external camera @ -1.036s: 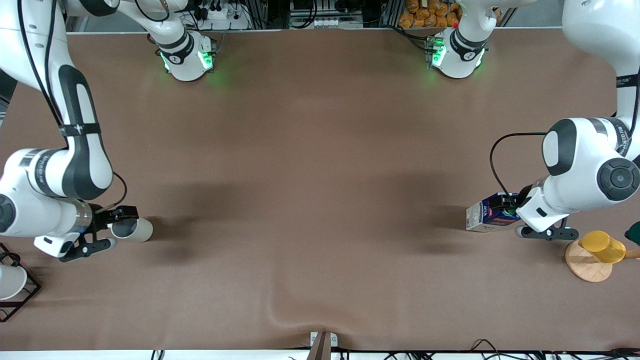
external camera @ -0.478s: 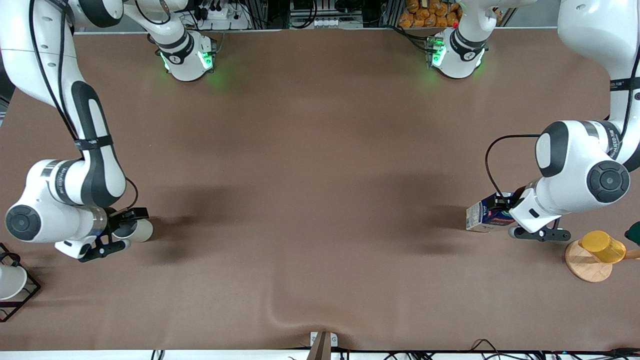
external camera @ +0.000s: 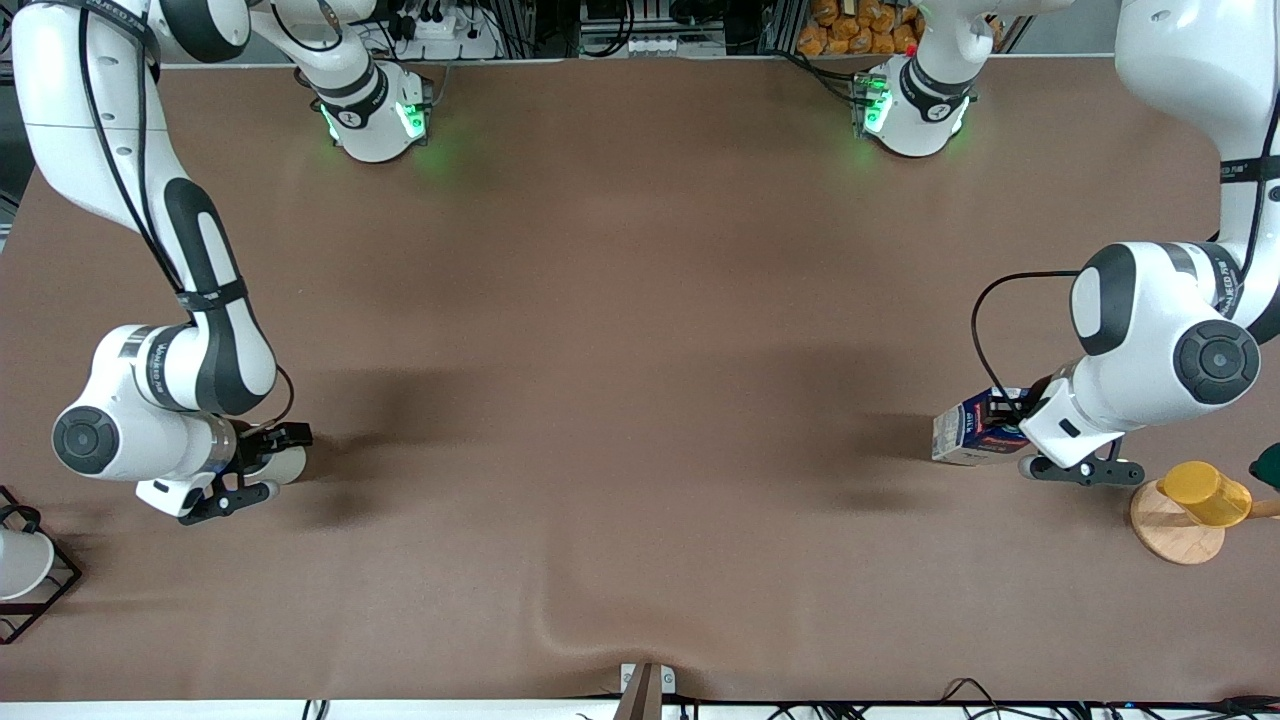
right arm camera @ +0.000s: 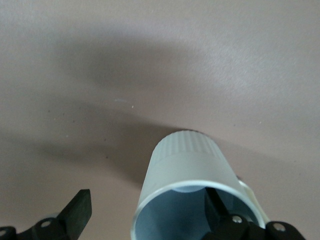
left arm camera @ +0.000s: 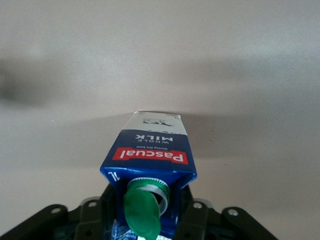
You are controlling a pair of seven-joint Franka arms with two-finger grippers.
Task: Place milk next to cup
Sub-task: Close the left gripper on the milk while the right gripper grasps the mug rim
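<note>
one milk (external camera: 962,431), one cup (right arm camera: 186,186), one yellow cup (external camera: 1204,494), two hands

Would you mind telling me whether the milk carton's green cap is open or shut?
Open: in the left wrist view the milk carton's green cap hangs flipped away, showing the spout.

Milk (external camera: 968,430): dark-blue gable-top carton, red label band, white and grey panels, green cap hanging open at the spout; standing upright, near the left arm's end of the table. Cup (external camera: 287,464): pale grey ribbed cylinder, grey inside, near the right arm's end, well apart from the carton.
</note>
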